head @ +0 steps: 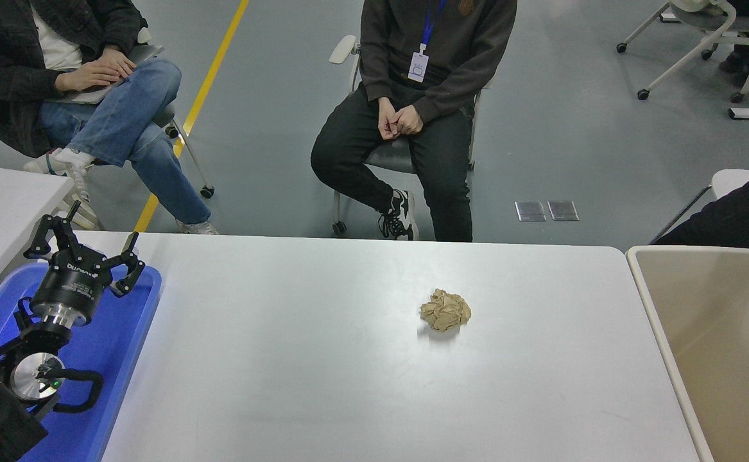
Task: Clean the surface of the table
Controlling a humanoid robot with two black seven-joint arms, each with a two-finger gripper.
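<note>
I see a paper wad (445, 310) mid counter (297, 359), right of center (light, soft, crushable) — I'd pinch across its middle. Left end effector (85, 247) parked far left, fingers spread; right one out of view.

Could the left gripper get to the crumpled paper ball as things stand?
Probably yes: the left gripper is parked over the blue tray, and only bare table surface lies between it and the crumpled paper ball.
</note>
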